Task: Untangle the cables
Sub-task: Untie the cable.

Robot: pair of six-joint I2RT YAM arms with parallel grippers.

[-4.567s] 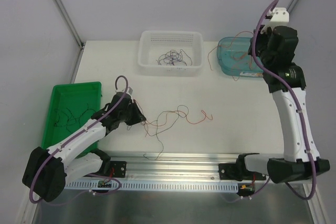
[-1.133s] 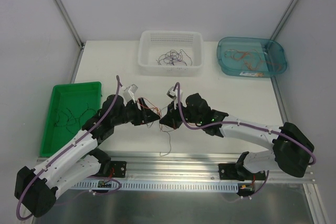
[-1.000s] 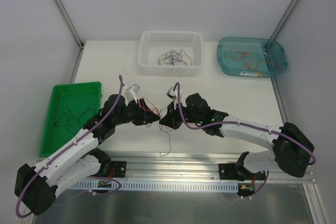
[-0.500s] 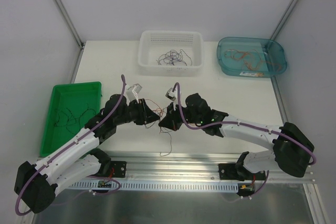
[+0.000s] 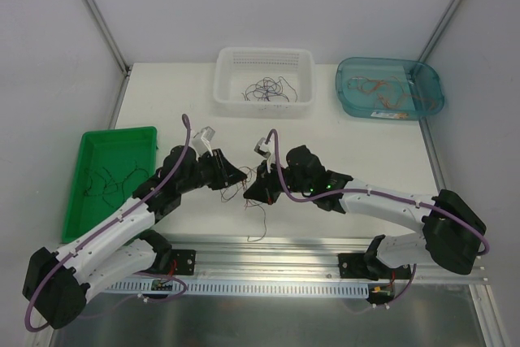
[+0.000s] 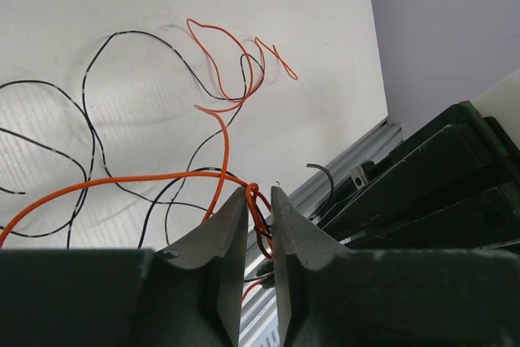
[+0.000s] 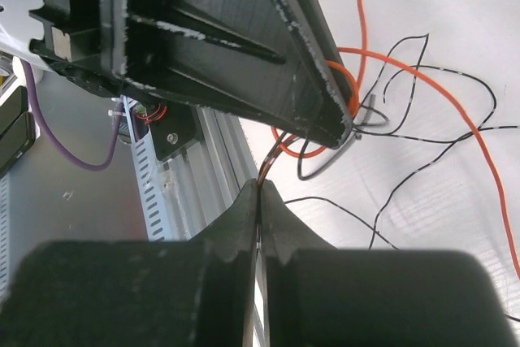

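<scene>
The cables [image 5: 246, 189] are thin orange, red and black wires bunched between my two grippers at the table's near middle. One strand [image 5: 258, 221] trails toward the front rail. My left gripper [image 5: 238, 176] has its jaws nearly together on a knot of orange, red and black wire [image 6: 258, 217]. Loose orange and black loops [image 6: 227, 71] lie on the table beyond it. My right gripper [image 7: 258, 183] is shut, with thin strands pinched at its tips. The left gripper's black finger [image 7: 244, 54] fills the space just ahead of it, next to more loops [image 7: 422, 79].
A white basket [image 5: 264, 108] with dark wires stands at the back middle. A blue tray [image 5: 347, 97] holding orange wires sits at the back right. A green tray [image 5: 81, 145] with dark wires lies at the left. The aluminium rail [image 5: 268, 249] runs along the front edge.
The right arm came from the blue tray to the middle and gripped strands. The left jaws are closing onto the knot, and the spread wires are now bunched.
</scene>
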